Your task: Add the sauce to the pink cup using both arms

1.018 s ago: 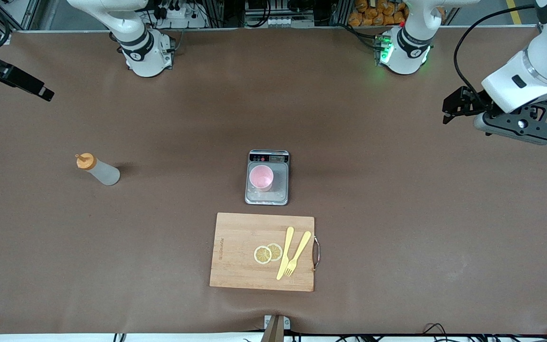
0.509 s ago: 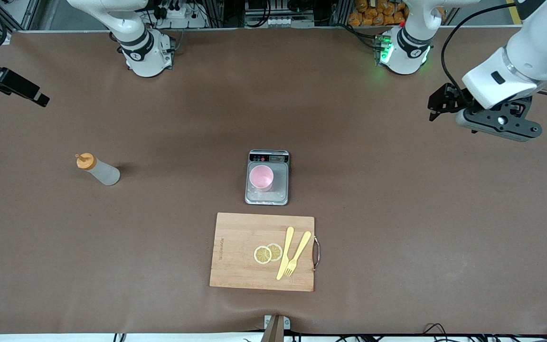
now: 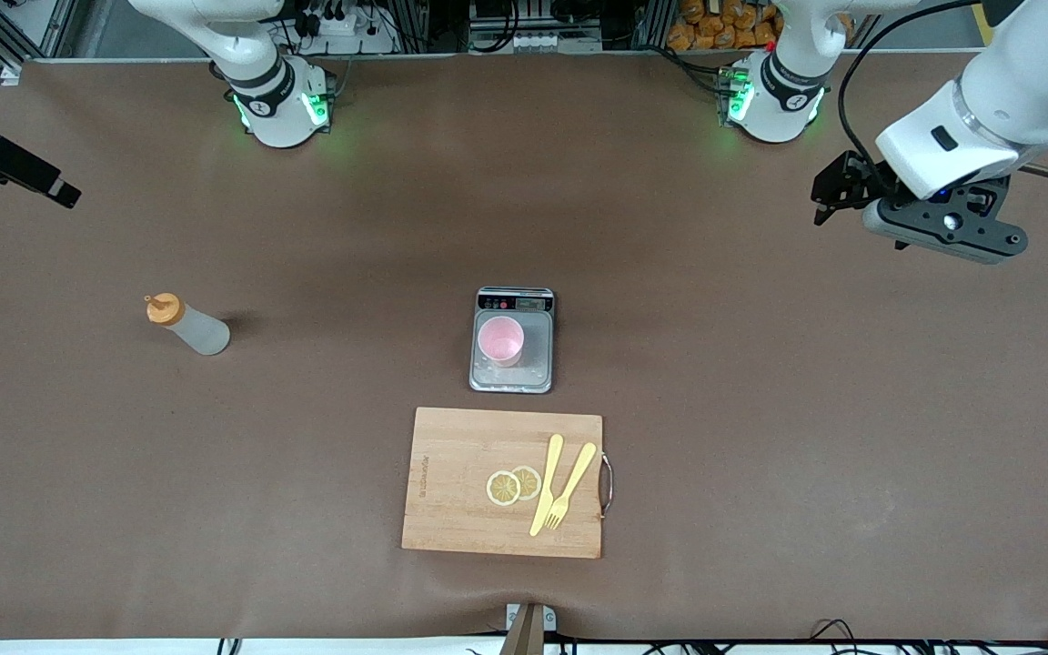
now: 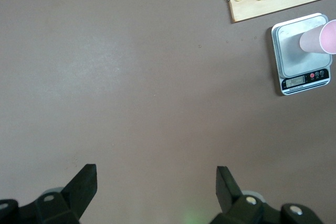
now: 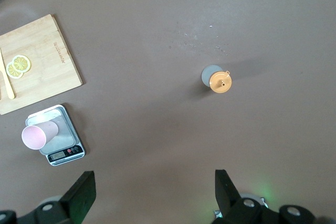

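The sauce bottle [image 3: 187, 326] stands upright on the table toward the right arm's end, orange cap up; it also shows in the right wrist view [image 5: 218, 77]. The pink cup [image 3: 499, 341] stands on a grey scale [image 3: 538, 355] at the table's middle, and shows in the left wrist view [image 4: 319, 38] and the right wrist view [image 5: 37, 135]. My left gripper [image 3: 829, 196] is open and empty, high over the table's left-arm end [image 4: 156, 179]. My right gripper [image 3: 55, 189] is open and empty over the table's edge at the right arm's end [image 5: 155, 184].
A wooden cutting board [image 3: 460, 509] lies nearer to the front camera than the scale. It carries two lemon slices [image 3: 510, 485], a yellow fork [image 3: 569, 487] and a yellow knife [image 3: 545, 482]. The brown table mat [image 3: 760, 409] spreads around them.
My left gripper has moved toward the table's middle and the bases. My right gripper has drifted a little toward the table's edge. The bottle and cup have not moved.
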`<control>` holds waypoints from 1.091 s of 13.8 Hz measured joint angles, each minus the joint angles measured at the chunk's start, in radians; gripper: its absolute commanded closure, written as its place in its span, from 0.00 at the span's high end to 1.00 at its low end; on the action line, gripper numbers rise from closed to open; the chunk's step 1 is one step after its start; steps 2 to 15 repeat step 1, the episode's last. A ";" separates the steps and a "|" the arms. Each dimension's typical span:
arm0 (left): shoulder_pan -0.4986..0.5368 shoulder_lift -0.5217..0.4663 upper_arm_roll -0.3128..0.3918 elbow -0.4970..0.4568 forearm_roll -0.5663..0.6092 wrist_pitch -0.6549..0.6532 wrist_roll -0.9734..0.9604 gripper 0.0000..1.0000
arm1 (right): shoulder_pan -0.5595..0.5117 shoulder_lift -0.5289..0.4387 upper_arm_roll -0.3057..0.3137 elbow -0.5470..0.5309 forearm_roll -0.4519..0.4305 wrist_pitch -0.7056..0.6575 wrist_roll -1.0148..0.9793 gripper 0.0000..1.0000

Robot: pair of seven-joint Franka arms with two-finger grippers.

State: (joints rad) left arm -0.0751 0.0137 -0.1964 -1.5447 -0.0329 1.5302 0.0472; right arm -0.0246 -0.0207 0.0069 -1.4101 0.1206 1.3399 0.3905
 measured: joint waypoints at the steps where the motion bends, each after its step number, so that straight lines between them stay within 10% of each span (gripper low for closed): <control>1: 0.005 -0.003 0.004 0.000 0.004 -0.008 -0.004 1.00 | 0.000 0.000 0.001 0.000 0.000 0.000 -0.001 1.00; 15: 0.005 -0.003 0.004 0.000 0.004 -0.008 -0.004 1.00 | 0.000 0.000 0.001 0.000 0.000 0.000 -0.001 1.00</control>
